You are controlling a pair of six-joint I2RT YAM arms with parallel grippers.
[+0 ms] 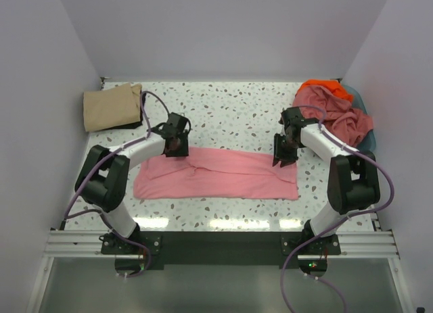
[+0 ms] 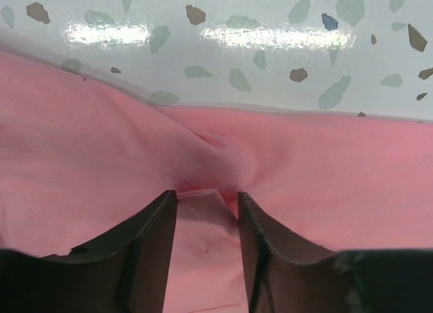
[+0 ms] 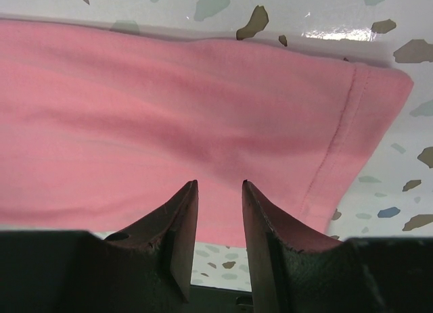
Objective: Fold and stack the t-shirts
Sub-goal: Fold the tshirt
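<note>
Your left hand [image 2: 206, 195] is closing on a fold of the pink shirt [image 1: 223, 174]; your right hand [image 3: 220, 184] sits half-open over its hem, gripping nothing.

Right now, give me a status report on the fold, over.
Left gripper closing on a raised fold of the pink t-shirt. Right gripper over its right end, grip unclear. Shirt lies as a long flat strip. Nothing lying on it.
</note>
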